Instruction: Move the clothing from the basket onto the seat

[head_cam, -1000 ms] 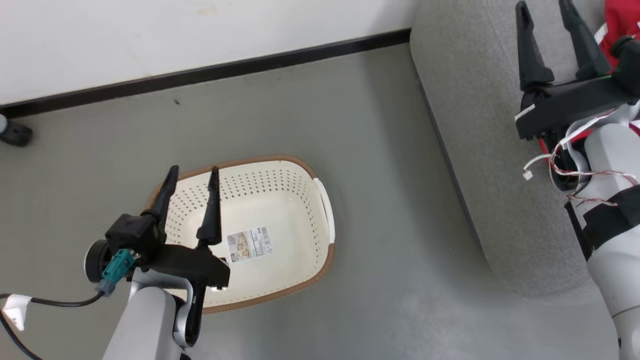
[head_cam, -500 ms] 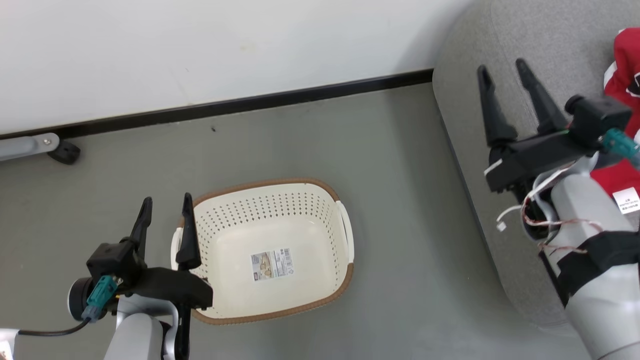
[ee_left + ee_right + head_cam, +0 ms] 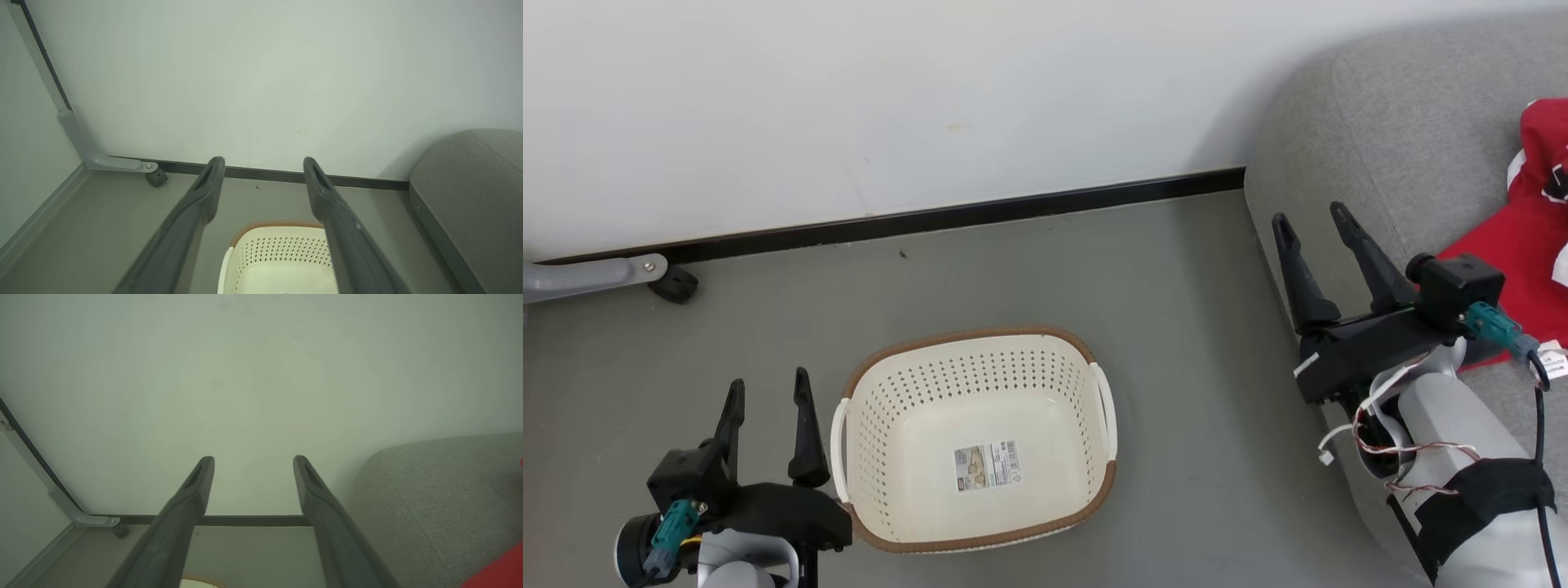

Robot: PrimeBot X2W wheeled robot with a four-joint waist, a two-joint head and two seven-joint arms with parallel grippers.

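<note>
The cream basket (image 3: pixel 882 408) with a brown rim stands on the grey floor, holding nothing but a label sticker (image 3: pixel 987 465); its far rim also appears in the left wrist view (image 3: pixel 273 224). The red clothing (image 3: pixel 1525 245) with white panels lies on the grey seat (image 3: pixel 1405 131) at the right edge; a red corner (image 3: pixel 496 573) is in the right wrist view. My left gripper (image 3: pixel 769 385) is open, just left of the basket. My right gripper (image 3: pixel 1313 216) is open over the seat's left edge, left of the clothing, with nothing between its fingers.
A white wall with a black skirting board (image 3: pixel 980 212) runs behind the basket. A grey metal leg with a black caster (image 3: pixel 674 284) stands at the far left by the wall. Bare grey floor (image 3: pixel 1184 343) lies between basket and seat.
The head view has tilted up, so more wall shows and everything sits lower in the picture. Both grippers have drawn back, the left off the basket, the right toward the seat's edge. Both stay open.
</note>
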